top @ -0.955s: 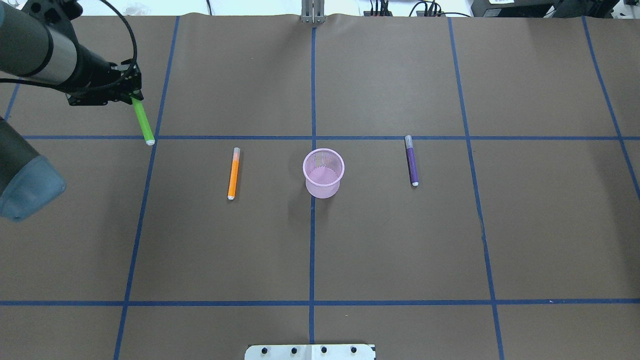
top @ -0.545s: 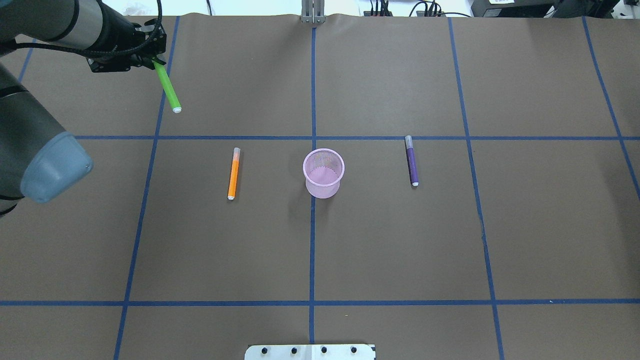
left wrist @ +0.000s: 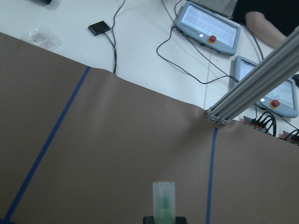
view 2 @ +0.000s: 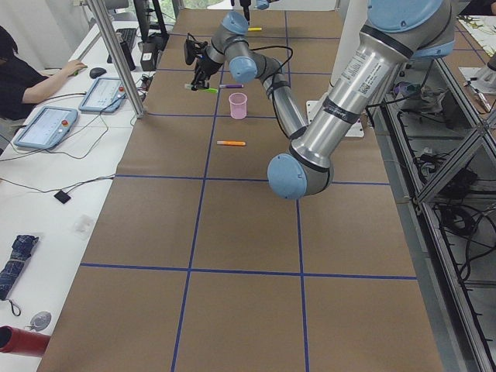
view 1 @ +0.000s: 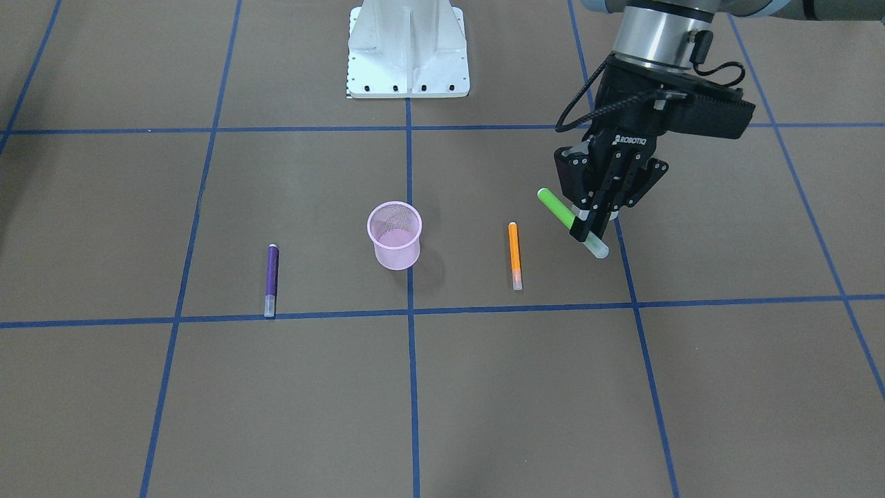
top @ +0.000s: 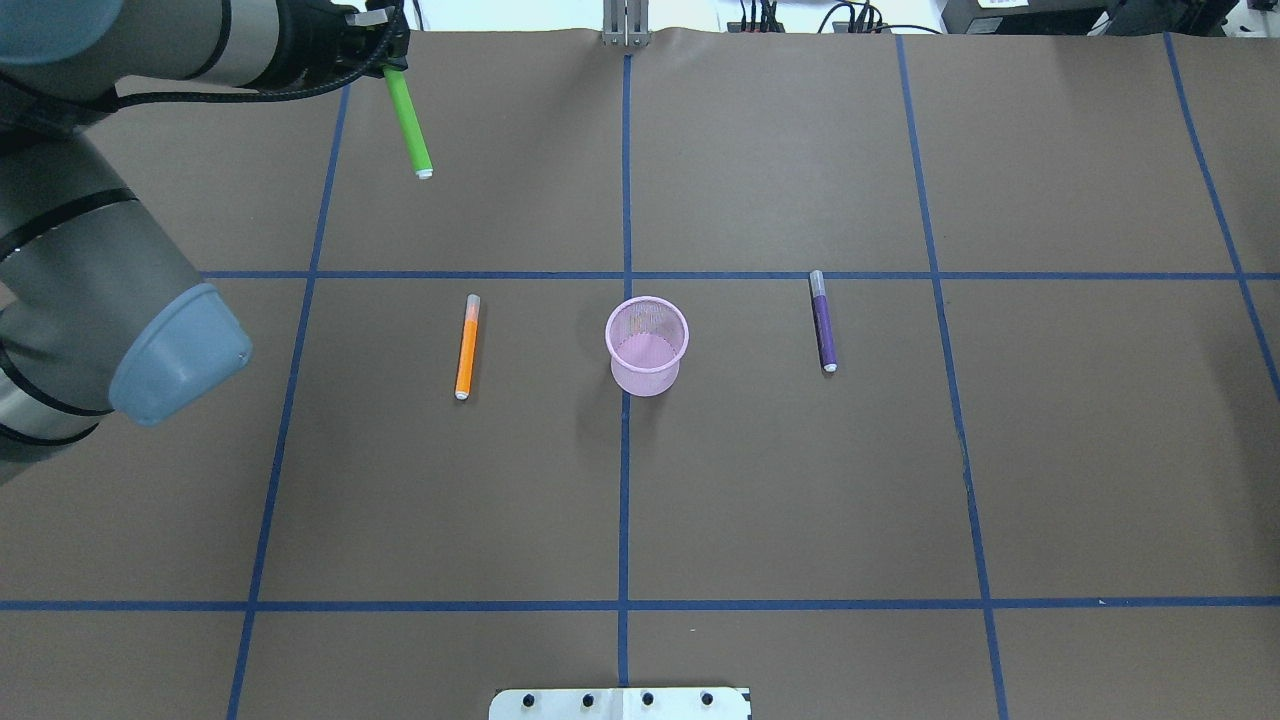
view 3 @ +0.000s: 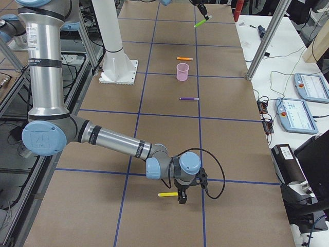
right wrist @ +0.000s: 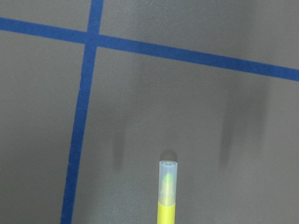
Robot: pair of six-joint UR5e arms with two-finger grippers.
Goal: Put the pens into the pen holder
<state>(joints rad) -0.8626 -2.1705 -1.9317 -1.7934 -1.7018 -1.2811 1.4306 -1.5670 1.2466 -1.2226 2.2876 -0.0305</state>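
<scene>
- Arms (top: 80,260): silver-grey tubes, pale blue joint caps (top: 180,350).
- Left gripper (view 1: 586,227): black, white ROBOTIQ lettering, looping black cable (view 1: 572,105).
- Base (view 1: 408,52): white pedestal, dark screws (view 1: 395,88).

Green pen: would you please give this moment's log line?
left fingers: shut on green pen, aloft | orange pen, purple pen: on table | holder: empty

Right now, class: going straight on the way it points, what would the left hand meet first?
Probably bare table; the left hand, holding the green pen, faces nothing else. Depth is unclear.
</scene>
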